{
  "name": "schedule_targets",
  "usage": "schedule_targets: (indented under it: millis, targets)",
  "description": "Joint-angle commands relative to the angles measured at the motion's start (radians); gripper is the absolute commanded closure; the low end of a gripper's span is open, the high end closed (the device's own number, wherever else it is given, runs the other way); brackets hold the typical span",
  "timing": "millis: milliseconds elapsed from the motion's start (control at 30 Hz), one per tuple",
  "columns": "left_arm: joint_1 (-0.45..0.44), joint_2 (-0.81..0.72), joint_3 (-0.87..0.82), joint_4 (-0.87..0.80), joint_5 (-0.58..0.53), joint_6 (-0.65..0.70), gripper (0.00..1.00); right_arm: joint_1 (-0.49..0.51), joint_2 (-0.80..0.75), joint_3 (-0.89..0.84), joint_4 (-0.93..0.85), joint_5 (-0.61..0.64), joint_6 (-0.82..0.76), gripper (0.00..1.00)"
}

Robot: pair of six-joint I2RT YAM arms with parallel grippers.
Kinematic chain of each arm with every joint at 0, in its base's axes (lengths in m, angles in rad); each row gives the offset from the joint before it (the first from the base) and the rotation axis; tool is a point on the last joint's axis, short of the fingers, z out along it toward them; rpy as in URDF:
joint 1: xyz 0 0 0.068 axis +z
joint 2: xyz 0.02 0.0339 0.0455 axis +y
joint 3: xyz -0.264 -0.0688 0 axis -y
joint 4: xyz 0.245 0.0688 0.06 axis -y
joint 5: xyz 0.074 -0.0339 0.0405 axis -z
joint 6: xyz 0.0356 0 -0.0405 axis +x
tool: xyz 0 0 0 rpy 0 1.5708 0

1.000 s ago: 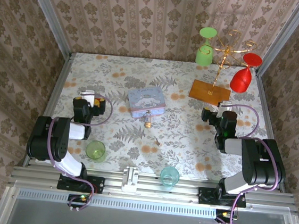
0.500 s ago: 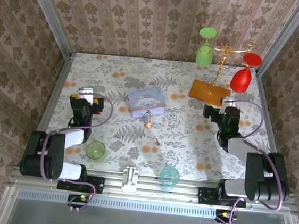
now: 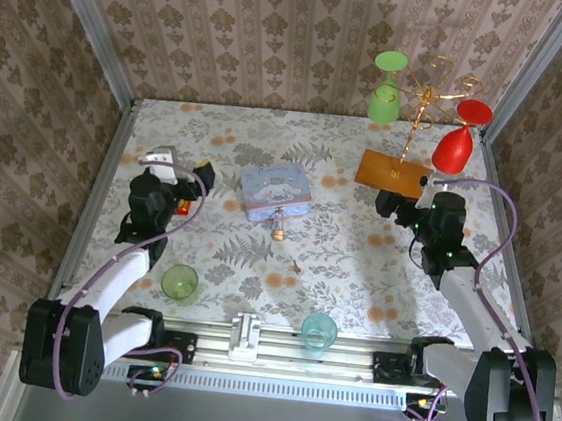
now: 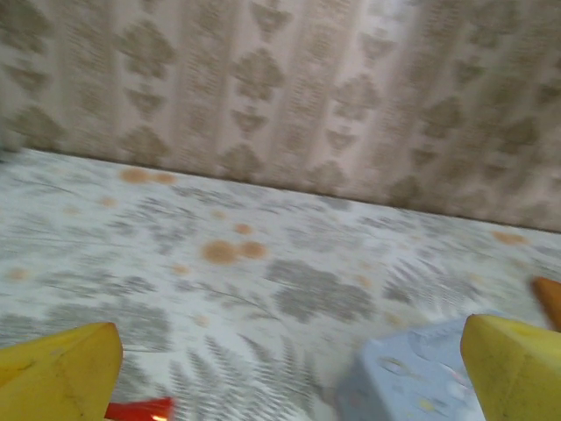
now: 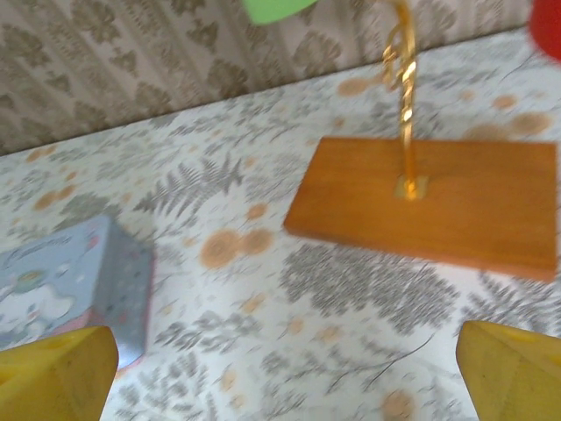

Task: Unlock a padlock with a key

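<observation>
the padlock (image 3: 278,232) lies on the tabletop (image 3: 355,269) just on the near side of the blue tin (image 3: 274,192); whether the two touch i cannot tell. the key (image 3: 296,266), barely a sliver, lies nearer still and a little to the right, apart from the padlock. the left tool (image 3: 180,168) hangs well to the left of the tin, its yellow fingers (image 4: 57,368) spread wide with nothing between them. the right tool (image 3: 408,202) is well to the right, near a wooden base (image 3: 394,171), its fingers (image 5: 513,373) likewise wide apart and empty. a green cup (image 3: 180,281) and a teal cup (image 3: 319,330) stand near the front edge.
</observation>
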Motion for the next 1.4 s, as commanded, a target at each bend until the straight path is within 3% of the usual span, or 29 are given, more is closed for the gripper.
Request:
schedule_targets:
  millis: [0, 67, 233, 367, 533, 900, 1167, 1367]
  targets:
    - [-0.058, -0.052, 0.053, -0.161, 0.218, -0.066, 0.0, 0.081, -0.023, 0.005, -0.145, -0.055, 0.054, 0.0]
    - [-0.095, -0.042, 0.11, -0.274, 0.269, -0.068, 0.0, 0.151, -0.001, 0.027, -0.208, -0.015, 0.057, 0.0]
    - [-0.232, -0.044, 0.102, -0.339, 0.325, -0.101, 0.0, 0.342, 0.122, 0.094, -0.312, 0.004, 0.067, 0.02]
    - [-0.381, -0.032, 0.08, -0.345, 0.242, -0.174, 0.0, 0.484, 0.244, 0.125, -0.3, -0.046, 0.103, 0.09]
    - [-0.502, 0.006, 0.072, -0.33, 0.172, -0.254, 0.0, 0.636, 0.387, 0.182, -0.341, 0.088, 0.129, 0.19]
    - [-0.547, 0.026, -0.051, -0.162, 0.062, -0.435, 0.0, 0.816, 0.6, 0.286, -0.354, 0.251, 0.242, 0.5]
    - [-0.554, -0.019, -0.057, -0.249, 0.029, -0.424, 0.0, 0.86, 0.617, 0.311, -0.451, 0.366, 0.268, 0.55]
    - [-0.554, -0.027, -0.064, -0.249, 0.016, -0.432, 0.0, 0.861, 0.629, 0.297, -0.424, 0.345, 0.272, 0.62]
